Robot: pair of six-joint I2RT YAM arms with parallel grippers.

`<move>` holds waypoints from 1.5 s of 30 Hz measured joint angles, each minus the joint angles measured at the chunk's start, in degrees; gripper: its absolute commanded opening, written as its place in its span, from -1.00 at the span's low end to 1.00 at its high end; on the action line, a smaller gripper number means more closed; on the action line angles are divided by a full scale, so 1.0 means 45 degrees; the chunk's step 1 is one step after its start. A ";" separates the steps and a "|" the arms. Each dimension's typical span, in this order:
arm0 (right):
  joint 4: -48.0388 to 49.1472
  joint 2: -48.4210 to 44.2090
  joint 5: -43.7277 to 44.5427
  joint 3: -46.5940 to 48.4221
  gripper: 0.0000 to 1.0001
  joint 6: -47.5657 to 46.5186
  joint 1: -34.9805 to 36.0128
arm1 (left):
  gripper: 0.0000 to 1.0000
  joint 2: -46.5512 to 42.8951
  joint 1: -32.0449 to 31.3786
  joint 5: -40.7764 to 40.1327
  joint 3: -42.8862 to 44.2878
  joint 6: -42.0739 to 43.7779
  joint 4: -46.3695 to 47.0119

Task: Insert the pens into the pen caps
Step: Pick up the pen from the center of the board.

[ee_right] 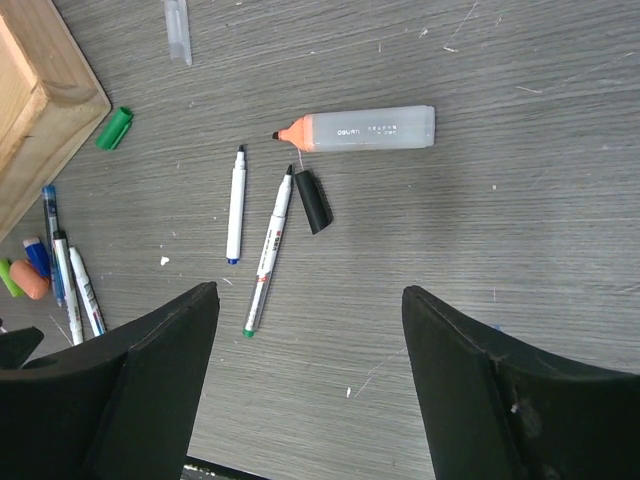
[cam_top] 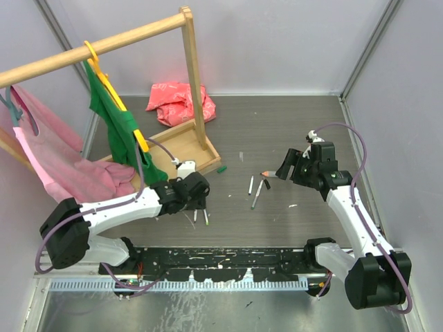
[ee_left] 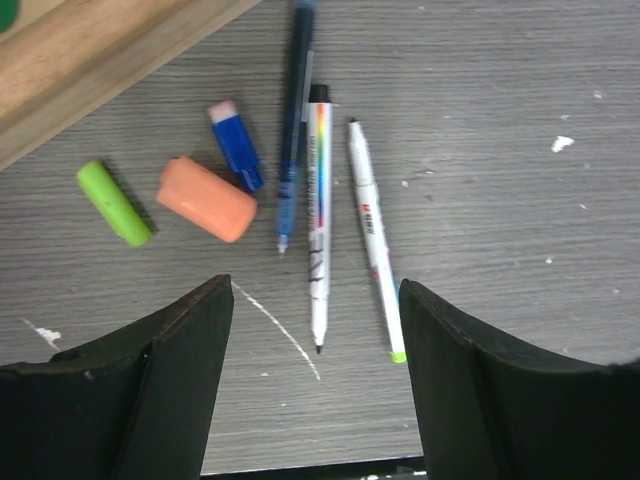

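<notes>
My left gripper (ee_left: 315, 290) is open and empty, hovering just short of three pens: a dark blue pen (ee_left: 293, 130), a white pen with a rainbow stripe and black tip (ee_left: 319, 220), and a white pen with a green end (ee_left: 375, 240). A light green cap (ee_left: 115, 203), an orange cap (ee_left: 205, 198) and a blue cap (ee_left: 236, 145) lie to their left. My right gripper (ee_right: 310, 290) is open and empty above an orange-tipped marker (ee_right: 360, 129), a black cap (ee_right: 313, 200), a blue-ended pen (ee_right: 235, 218) and a green-ended pen (ee_right: 268, 255). A dark green cap (ee_right: 114, 128) lies by the wooden base.
A wooden clothes rack with a tray base (cam_top: 201, 149) stands at the back left, with a green garment (cam_top: 114, 121) and a pink one (cam_top: 62, 162) hanging. A red bag (cam_top: 180, 102) lies behind it. A clear cap (ee_right: 178, 25) lies far off.
</notes>
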 measured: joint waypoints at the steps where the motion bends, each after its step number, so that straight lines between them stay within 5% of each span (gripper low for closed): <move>1: 0.0005 0.0000 0.0000 0.0000 0.56 0.0000 0.0000 | 0.30 -0.0029 0.0112 0.0000 -0.0078 0.0015 -0.0005; 19: 0.0005 -0.0005 -0.0165 -0.0102 0.46 -0.0005 0.0000 | 0.01 -0.1559 0.2016 0.1302 -0.1030 0.1355 0.0423; 45: 0.0034 -0.0005 -0.0282 -0.0248 0.41 -0.0034 0.0000 | -0.51 0.1321 0.1763 0.3400 -0.0845 0.2181 0.1894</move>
